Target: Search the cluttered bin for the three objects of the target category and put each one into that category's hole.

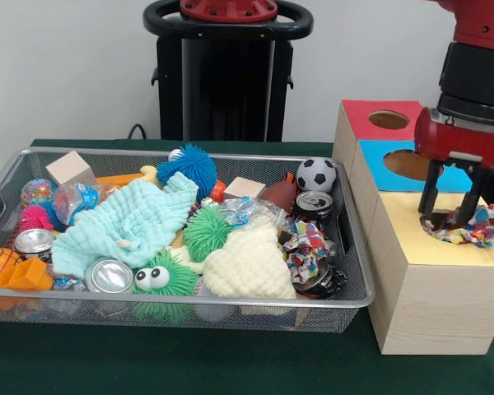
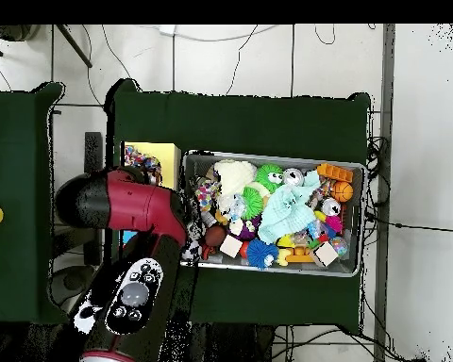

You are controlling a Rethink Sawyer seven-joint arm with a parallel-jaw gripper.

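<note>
Black two-finger gripper over yellow-topped wooden box, fingers apart, touching multicoloured crumpled cloth by hole. Silver wire-mesh bin alongside, w/ mint cloth, soccer ball.

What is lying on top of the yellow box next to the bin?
A crumpled multicoloured cloth lies on the yellow box, with the gripper at it. The cloth and fingers partly cover the hole in the top.
</note>
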